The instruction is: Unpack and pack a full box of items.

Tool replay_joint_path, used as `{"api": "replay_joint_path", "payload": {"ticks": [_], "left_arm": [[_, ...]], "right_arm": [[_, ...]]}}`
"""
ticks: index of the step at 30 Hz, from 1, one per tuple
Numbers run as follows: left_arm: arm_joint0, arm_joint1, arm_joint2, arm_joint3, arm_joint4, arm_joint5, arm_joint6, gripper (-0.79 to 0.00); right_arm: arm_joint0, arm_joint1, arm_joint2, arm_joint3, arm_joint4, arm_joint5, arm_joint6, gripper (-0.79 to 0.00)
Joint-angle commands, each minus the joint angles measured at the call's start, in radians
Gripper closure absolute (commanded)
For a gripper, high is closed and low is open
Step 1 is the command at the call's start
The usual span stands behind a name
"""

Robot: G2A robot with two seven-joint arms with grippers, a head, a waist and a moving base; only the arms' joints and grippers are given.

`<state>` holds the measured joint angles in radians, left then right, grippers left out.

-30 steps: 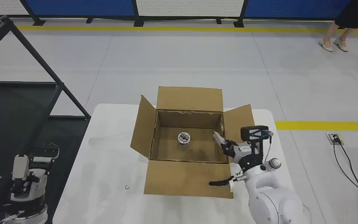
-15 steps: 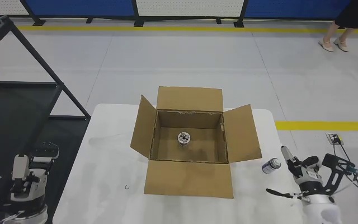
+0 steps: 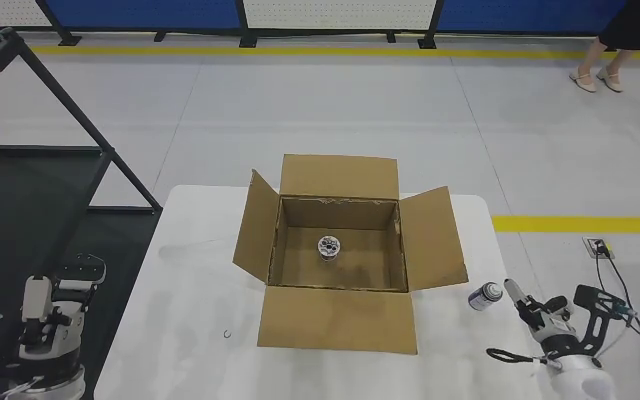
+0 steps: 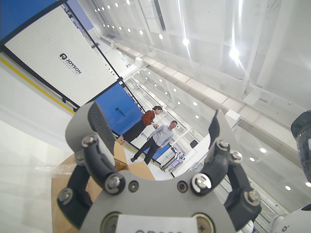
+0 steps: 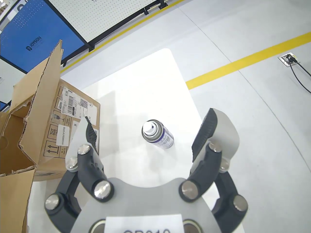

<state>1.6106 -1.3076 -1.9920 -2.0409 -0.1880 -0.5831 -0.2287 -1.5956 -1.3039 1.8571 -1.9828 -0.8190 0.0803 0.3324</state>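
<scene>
Right tool (image 3: 503, 320) has withdrawn from over the box's (image 3: 335, 322) right flap to the counter's (image 3: 190, 300) right edge, now beyond the spray can (image 3: 487, 294)

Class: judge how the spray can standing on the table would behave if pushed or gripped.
The spray can stands upright on a narrow base, so a push near its top would probably tip it. Its round body would then likely roll. Its wall looks like stiff metal, unlikely to crush.
</scene>
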Motion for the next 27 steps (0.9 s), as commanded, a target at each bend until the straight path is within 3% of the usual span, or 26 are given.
{"api": "replay_joint_path", "payload": {"ticks": [1, 14, 19, 25, 27], "left_arm": [[0.000, 0.000, 0.000, 0.000, 0.000, 0.000, 0.000, -0.785], [0.000, 0.000, 0.000, 0.000, 0.000, 0.000, 0.000, -0.785], [0.000, 0.000, 0.000, 0.000, 0.000, 0.000, 0.000, -0.785], [0.000, 0.000, 0.000, 0.000, 0.000, 0.000, 0.000, -0.785], [0.000, 0.000, 0.000, 0.000, 0.000, 0.000, 0.000, -0.785]], "right_arm": [[-0.001, 0.000, 0.000, 0.002, -0.003, 0.001, -0.002, -0.785], [0.009, 0.024, -0.053, 0.156, -0.264, -0.280, -0.075, -0.785], [0.041, 0.025, -0.091, 0.229, -0.403, -0.230, -0.163, -0.785], [0.096, 0.023, -0.139, 0.297, -0.446, -0.172, -0.171, -0.785], [0.114, 0.023, -0.141, 0.316, -0.446, -0.171, -0.167, -0.733]]}}
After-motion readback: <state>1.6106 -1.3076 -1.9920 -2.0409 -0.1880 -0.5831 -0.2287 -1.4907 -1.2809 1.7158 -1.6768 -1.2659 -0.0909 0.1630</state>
